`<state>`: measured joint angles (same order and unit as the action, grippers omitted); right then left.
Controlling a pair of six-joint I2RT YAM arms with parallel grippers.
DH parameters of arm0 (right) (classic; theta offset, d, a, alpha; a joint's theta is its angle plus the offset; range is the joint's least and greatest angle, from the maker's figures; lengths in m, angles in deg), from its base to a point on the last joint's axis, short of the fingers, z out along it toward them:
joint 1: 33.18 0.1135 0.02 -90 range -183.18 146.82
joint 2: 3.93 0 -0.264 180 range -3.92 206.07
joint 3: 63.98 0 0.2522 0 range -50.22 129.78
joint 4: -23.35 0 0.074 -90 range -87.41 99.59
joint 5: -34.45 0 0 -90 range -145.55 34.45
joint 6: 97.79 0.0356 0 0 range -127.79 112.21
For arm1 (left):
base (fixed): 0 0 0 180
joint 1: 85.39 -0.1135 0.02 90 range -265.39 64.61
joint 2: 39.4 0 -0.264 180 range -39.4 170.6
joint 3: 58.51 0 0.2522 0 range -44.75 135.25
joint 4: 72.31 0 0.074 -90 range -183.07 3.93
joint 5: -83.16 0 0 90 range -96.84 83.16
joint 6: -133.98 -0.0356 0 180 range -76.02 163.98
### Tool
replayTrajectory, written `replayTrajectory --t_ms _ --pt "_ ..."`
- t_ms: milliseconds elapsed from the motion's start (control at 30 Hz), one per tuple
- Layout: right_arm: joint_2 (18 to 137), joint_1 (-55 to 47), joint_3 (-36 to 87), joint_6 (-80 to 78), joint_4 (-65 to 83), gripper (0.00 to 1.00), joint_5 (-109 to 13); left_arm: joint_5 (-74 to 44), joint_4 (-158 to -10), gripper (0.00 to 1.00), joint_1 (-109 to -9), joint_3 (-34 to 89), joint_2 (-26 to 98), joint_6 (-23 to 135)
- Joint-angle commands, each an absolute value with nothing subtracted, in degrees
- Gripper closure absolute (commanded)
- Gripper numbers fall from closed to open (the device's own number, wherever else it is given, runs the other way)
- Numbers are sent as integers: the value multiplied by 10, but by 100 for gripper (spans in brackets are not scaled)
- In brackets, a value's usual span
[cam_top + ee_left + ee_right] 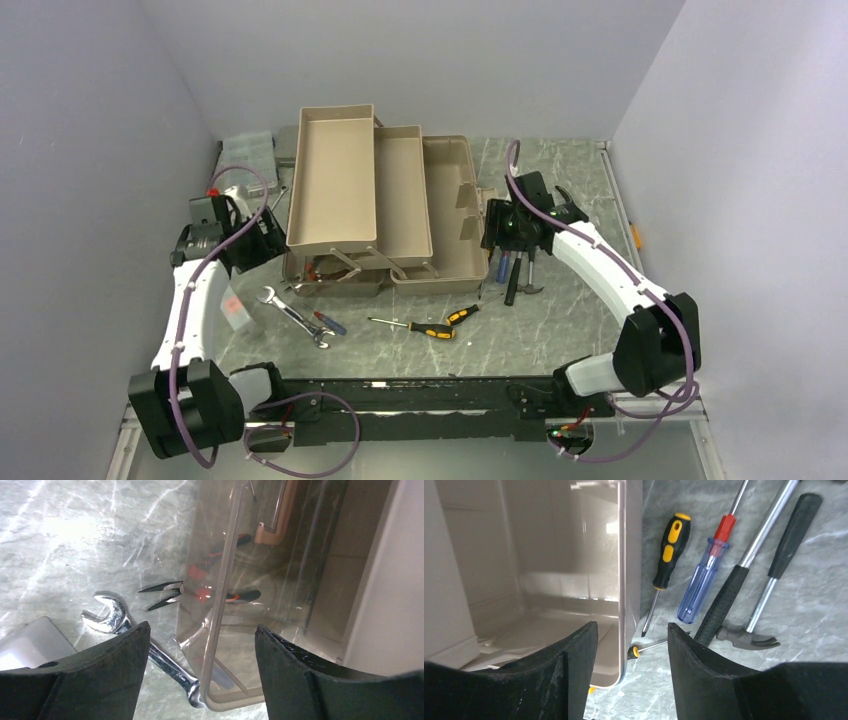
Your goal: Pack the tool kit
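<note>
Centrally the toolbox [450, 235] stands, trays [332, 170] fanned out. At its nine o'clock the left gripper [202, 630] gapes astride the smoky lid [222, 595], unclamped; at three o'clock the right gripper [632, 627] straddles its wall, jaws apart. Hammers [729, 595] and screwdrivers [701, 580] lie at four o'clock.

No legible text or labels.

Top camera sits high behind the arm bases [420, 405], looking down over the whole grey marbled counter [560, 340] and open taupe plastic toolbox [440, 215]. Left wrist camera's in close, peering between its jaws at a chrome open-ended spanner [107, 615]; right wrist camera hugs the toolbox's right wall. Both patches show from above too.
</note>
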<state>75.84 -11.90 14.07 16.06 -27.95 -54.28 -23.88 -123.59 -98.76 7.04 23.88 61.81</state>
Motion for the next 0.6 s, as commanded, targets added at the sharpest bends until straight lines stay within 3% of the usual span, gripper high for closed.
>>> replayTrajectory --t_ms 0,267,467,567 --pt "744 -115 109 176 -220 45 -515 -228 -1216 23 -965 85 275 603" --pt "793 -115 105 178 -192 50 -518 -231 -1212 42 -965 121 354 600" --pt "817 -113 112 174 -179 55 -521 -232 -1209 61 -959 136 373 600" --pt "836 -112 118 174 -176 65 -518 -235 -1208 76 -953 140 378 599"
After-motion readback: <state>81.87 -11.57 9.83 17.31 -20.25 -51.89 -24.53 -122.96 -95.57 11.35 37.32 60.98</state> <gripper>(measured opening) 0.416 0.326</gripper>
